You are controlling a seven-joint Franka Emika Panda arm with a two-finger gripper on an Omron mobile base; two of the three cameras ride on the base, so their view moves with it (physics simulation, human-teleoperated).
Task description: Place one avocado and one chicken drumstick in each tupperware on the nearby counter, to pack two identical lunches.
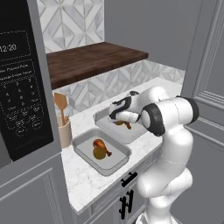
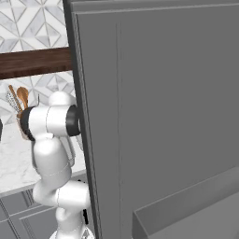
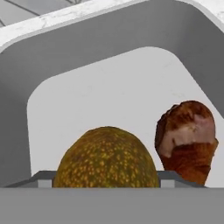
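Note:
Two light-grey tupperware trays sit on the white counter (image 1: 83, 183). The nearer tupperware (image 1: 83, 141) holds one chicken drumstick (image 1: 99, 143) and one avocado (image 1: 100, 154). My gripper (image 1: 117, 114) hangs low over the farther tupperware (image 1: 132, 138), where a second drumstick (image 1: 124, 124) lies. In the hand view the gripper (image 3: 106, 181) is shut on the second avocado (image 3: 107, 155), just above the tray's floor (image 3: 109, 92). That drumstick (image 3: 187, 140) lies to its right, apart from it. The avocado sits between the fingertips.
A black microwave (image 1: 22, 87) stands at the left, with a jar of wooden utensils (image 1: 64, 129) beside the nearer tray. A dark wooden shelf (image 1: 92, 59) hangs above the counter. A tall grey cabinet panel (image 2: 158, 116) blocks most of the right base view.

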